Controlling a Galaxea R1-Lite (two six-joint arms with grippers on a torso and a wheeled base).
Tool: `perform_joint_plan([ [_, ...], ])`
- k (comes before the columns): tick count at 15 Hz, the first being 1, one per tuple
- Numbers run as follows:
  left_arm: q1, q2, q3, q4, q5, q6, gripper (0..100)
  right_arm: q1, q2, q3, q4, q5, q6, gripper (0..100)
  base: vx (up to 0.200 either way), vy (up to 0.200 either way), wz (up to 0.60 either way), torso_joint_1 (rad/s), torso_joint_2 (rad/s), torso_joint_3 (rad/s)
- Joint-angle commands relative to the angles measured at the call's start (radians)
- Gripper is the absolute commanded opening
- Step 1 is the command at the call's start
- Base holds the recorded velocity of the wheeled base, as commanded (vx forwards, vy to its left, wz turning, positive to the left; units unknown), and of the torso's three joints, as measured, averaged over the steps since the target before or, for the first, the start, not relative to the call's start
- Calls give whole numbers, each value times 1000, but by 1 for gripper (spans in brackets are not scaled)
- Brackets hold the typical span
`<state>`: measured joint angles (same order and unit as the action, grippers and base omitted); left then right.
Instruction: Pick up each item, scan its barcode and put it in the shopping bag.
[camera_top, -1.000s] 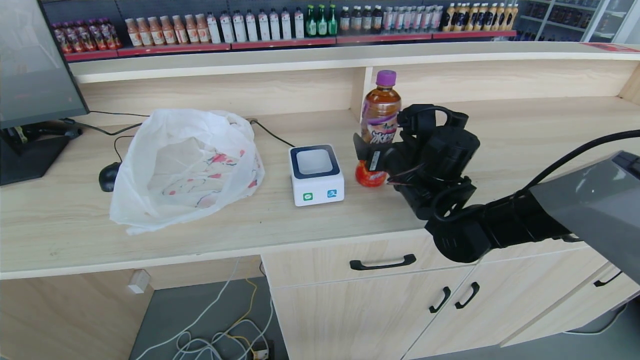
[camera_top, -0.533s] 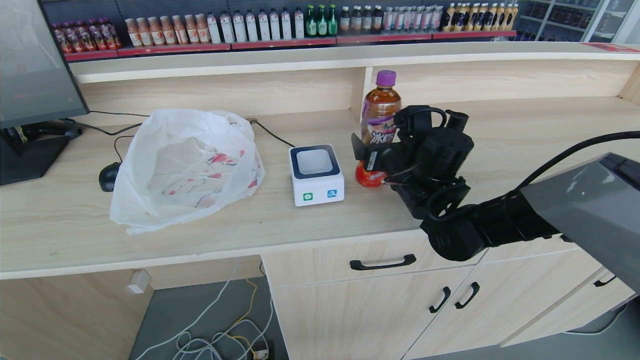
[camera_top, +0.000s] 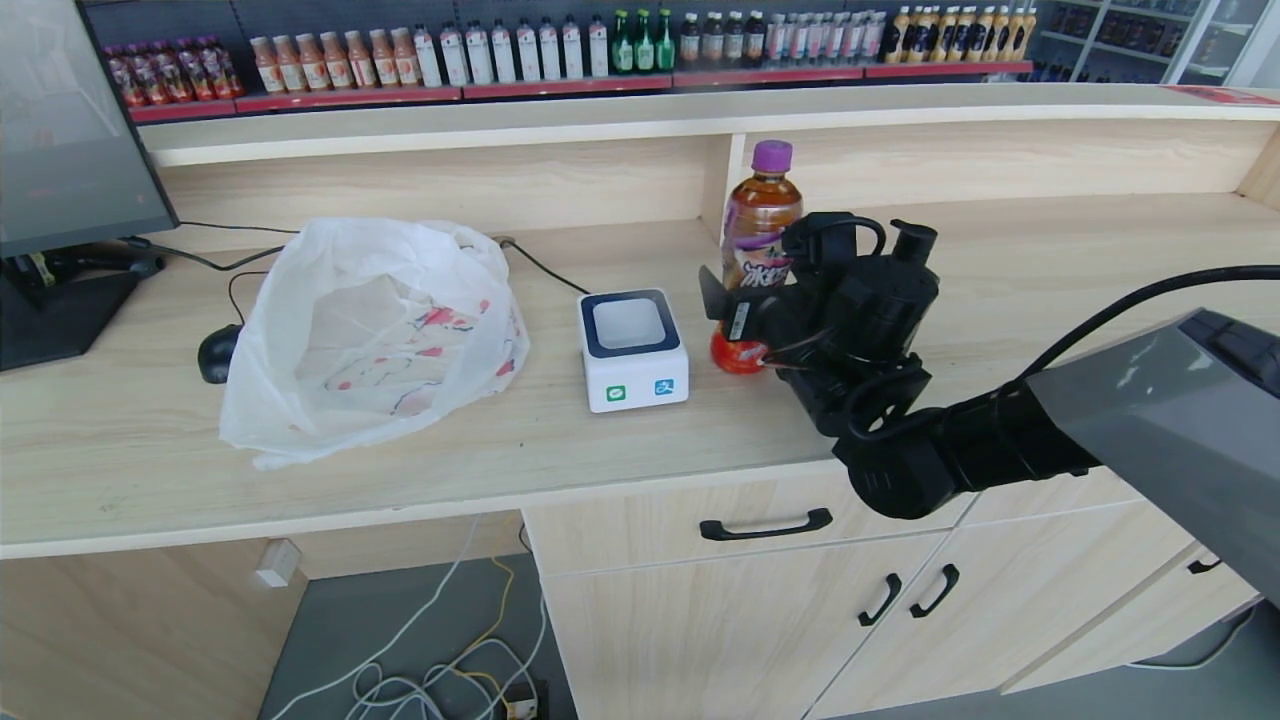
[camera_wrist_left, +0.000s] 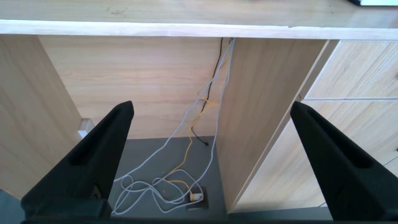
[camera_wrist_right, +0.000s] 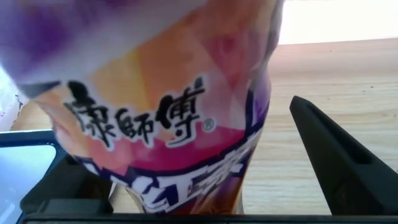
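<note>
An amber drink bottle (camera_top: 758, 225) with a purple cap stands upright on the wooden counter (camera_top: 560, 440), just right of the white barcode scanner (camera_top: 632, 350). My right gripper (camera_top: 745, 305) is open at the bottle's lower half, with a finger on either side of it. In the right wrist view the bottle's label (camera_wrist_right: 168, 118) is very close, and a gap shows between it and one of the fingers (camera_wrist_right: 336, 162). The white shopping bag (camera_top: 370, 330) lies open to the scanner's left. My left gripper (camera_wrist_left: 211, 155) hangs open below the counter edge, holding nothing.
A monitor (camera_top: 70, 130) and a black mouse (camera_top: 215, 353) sit at the counter's far left. A raised shelf wall (camera_top: 720, 180) stands right behind the bottle. Cables (camera_wrist_left: 186, 168) lie on the floor under the counter, and drawers with black handles (camera_top: 765, 525) are below.
My right arm has crept a little left, bringing its fingers further around the bottle. The bottle, scanner and bag have stayed put.
</note>
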<state>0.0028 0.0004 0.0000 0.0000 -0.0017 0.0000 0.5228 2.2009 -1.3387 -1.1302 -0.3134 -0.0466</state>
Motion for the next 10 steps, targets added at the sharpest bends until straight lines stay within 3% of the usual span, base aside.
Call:
perform_joint_plan([
  [1, 0, 0, 0, 0, 0, 0, 100, -1, 0, -13, 0, 0, -1, 100, 0, 0, 0, 0, 0, 0],
  [5, 0, 0, 0, 0, 0, 0, 100, -1, 0, -14, 0, -1, -13, 100, 0, 0, 0, 0, 0, 0],
  [6, 0, 0, 0, 0, 0, 0, 100, -1, 0, -14, -11, 0, -21, 0, 0, 0, 0, 0, 0, 0],
  [10, 0, 0, 0, 0, 0, 0, 100, -1, 3, -14, -28, 2, -21, 0, 0, 0, 0, 0, 0, 0],
])
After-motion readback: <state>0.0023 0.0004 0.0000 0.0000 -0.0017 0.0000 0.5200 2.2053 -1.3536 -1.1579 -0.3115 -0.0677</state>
